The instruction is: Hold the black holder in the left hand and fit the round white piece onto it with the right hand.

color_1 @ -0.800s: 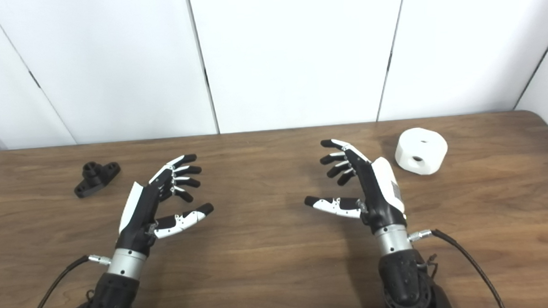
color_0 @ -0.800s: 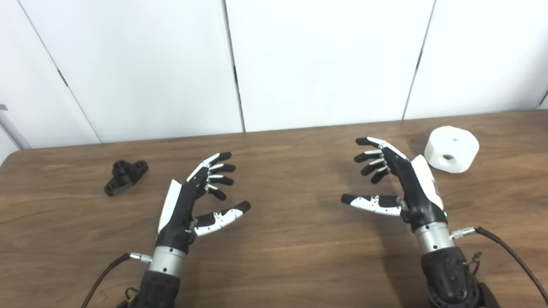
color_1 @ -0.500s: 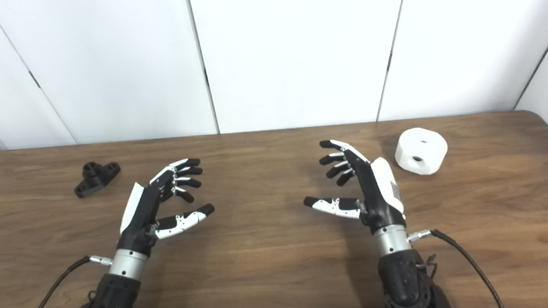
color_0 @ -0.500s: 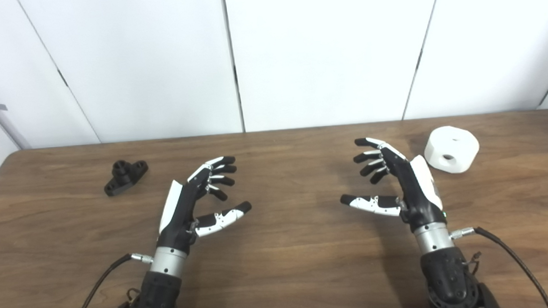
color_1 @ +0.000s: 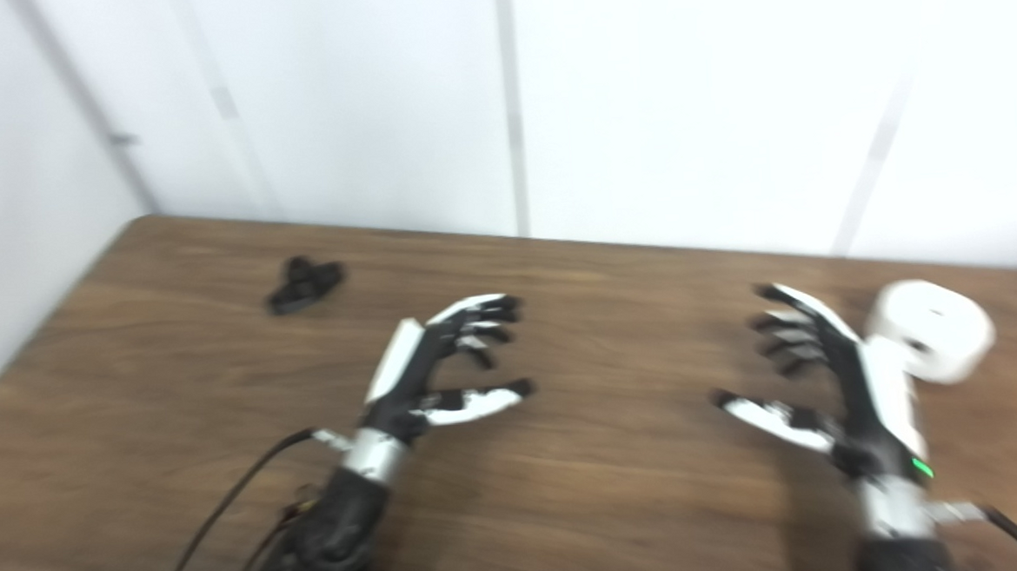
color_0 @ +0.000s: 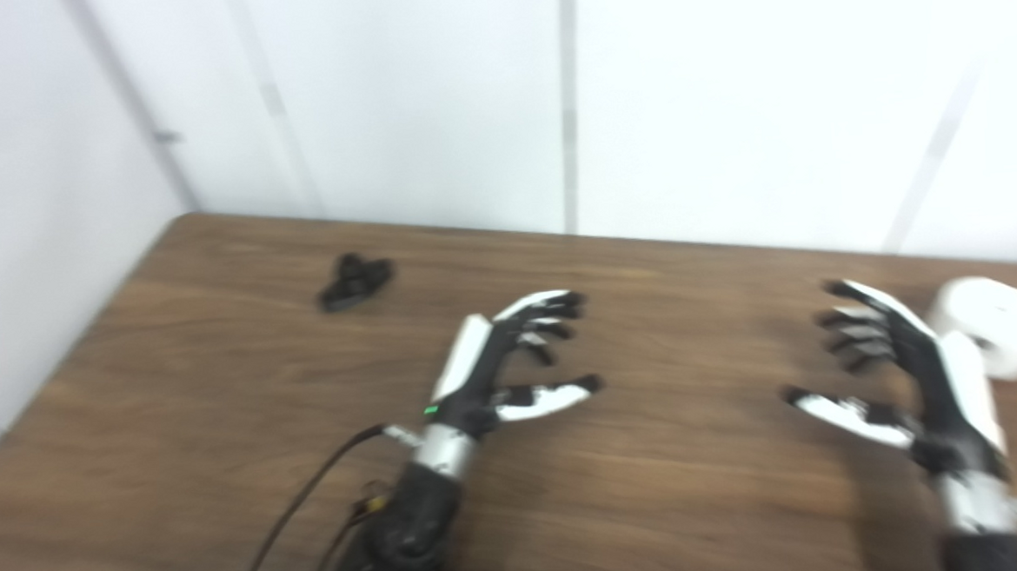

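The small black holder (color_0: pixel 353 282) lies on the wooden table (color_0: pixel 219 405) toward the far left, well beyond my left hand (color_0: pixel 500 364). That hand hovers over the table's middle, open, fingers spread, holding nothing. The round white piece (color_0: pixel 994 325) with a hole in its side sits at the far right, just behind my right hand (color_0: pixel 905 369). My right hand is also open and holds nothing. Both views are blurred.
White wall panels (color_0: pixel 429 98) stand behind the table. The table's left edge (color_0: pixel 68 361) and its far left corner are in view. A black cable (color_0: pixel 302 505) runs from my left wrist to the bottom edge.
The whole picture has shifted: the camera has turned left and blurred. The holder and the white piece lie where they were, and both hands stay open.
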Available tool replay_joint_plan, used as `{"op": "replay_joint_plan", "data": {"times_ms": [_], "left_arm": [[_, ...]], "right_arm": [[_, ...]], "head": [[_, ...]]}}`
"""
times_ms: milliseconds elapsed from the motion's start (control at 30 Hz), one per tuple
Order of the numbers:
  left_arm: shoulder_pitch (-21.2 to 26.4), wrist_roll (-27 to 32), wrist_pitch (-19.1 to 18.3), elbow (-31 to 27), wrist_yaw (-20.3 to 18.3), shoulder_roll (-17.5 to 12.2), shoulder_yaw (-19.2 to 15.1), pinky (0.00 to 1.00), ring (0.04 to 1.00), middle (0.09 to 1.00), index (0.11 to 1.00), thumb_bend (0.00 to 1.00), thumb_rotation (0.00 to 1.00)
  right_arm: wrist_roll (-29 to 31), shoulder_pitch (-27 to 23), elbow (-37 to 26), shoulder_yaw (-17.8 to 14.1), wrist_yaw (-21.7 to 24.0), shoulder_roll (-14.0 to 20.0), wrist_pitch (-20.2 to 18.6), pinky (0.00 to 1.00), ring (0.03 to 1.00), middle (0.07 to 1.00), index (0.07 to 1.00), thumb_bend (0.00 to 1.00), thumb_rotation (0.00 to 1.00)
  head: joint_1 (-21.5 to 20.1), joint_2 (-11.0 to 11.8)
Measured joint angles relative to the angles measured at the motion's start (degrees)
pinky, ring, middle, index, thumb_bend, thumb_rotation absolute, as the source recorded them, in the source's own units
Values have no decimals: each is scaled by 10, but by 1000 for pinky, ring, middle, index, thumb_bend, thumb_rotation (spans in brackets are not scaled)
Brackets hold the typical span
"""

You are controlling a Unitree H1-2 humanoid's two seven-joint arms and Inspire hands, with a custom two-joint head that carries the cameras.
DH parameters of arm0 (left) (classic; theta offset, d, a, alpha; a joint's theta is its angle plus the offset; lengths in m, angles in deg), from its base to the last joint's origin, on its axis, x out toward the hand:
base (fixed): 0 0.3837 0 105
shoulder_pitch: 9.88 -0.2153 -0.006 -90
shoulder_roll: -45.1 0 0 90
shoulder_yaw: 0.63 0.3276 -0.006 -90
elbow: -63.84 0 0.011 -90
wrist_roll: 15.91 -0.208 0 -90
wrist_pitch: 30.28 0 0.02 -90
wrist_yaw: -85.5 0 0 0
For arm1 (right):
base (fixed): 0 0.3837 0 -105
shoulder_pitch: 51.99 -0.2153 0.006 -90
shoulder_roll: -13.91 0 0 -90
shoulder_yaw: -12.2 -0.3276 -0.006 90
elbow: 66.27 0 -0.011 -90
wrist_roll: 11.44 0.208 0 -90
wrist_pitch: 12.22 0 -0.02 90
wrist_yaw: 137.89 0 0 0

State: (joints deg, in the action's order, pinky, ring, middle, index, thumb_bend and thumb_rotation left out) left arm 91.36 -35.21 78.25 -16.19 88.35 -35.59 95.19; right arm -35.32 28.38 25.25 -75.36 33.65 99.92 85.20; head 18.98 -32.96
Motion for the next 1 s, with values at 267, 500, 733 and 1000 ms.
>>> {"op": "replay_joint_plan", "data": {"times_ms": [267, 500, 733, 1000], "left_arm": [[6, -17, 6, 7, 21, 3, 2, 499, 656, 734, 724, 669, 78], [4, -20, 3, 2, 34, 5, -4, 445, 632, 713, 674, 663, 39], [-1, -25, 1, -38, 43, -11, -37, 480, 599, 664, 642, 728, 1], [22, -65, -26, -67, 40, -89, -75, 569, 691, 708, 636, 756, 32]], "right_arm": [[8, 4, 6, -3, -1, 0, 3, 449, 561, 641, 757, 657, 68], [9, 4, 6, -4, -2, 0, 10, 457, 574, 647, 756, 656, 64], [8, 5, -10, -7, 6, 1, 8, 466, 585, 654, 758, 652, 34], [10, 5, -12, -13, 16, 1, -1, 467, 582, 654, 753, 658, 0]], "head": [[-1, 0], [4, 0], [11, 1], [11, 4]]}}
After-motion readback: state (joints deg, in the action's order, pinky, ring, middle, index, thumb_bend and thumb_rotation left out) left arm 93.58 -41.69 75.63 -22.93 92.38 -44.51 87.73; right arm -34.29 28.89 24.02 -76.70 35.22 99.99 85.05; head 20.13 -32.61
